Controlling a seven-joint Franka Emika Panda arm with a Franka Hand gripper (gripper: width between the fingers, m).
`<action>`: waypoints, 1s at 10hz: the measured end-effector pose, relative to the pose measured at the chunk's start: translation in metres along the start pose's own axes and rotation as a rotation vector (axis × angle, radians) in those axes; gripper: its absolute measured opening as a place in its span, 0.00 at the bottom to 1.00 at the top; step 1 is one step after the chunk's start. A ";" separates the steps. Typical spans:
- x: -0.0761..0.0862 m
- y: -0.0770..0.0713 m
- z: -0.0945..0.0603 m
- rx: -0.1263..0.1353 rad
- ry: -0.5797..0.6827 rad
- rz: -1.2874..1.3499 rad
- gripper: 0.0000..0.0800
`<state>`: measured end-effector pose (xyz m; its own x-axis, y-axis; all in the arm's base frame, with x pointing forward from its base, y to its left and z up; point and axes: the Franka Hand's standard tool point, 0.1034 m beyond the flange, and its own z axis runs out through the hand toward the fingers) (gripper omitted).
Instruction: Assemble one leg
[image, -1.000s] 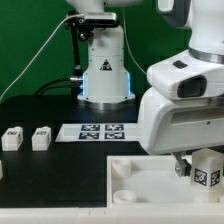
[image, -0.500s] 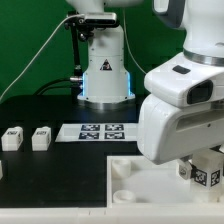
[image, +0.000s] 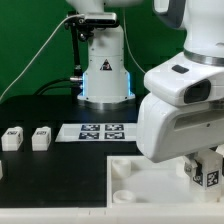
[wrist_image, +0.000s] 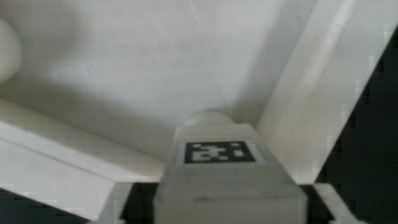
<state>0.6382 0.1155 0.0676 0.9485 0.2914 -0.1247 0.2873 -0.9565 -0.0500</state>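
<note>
Nearest, we see the end effector (image: 205, 170) clamped on the leg (image: 208, 173), which stands in the corner of the white panel (image: 135, 178) at the exterior view's right. Farther left, two spare legs (image: 26, 138) stand on the bench (image: 60, 170) beside the marker board (image: 98, 131).

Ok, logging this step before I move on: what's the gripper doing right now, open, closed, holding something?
Gripper: closed on the leg, which stands in the corner of the white panel.
</note>
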 end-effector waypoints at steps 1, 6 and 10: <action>0.000 -0.001 0.000 0.011 0.004 0.183 0.36; 0.002 -0.005 0.000 0.030 0.000 0.834 0.36; 0.005 -0.006 -0.001 0.045 0.003 1.220 0.36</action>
<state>0.6412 0.1222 0.0679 0.5928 -0.7977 -0.1112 -0.7967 -0.6010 0.0636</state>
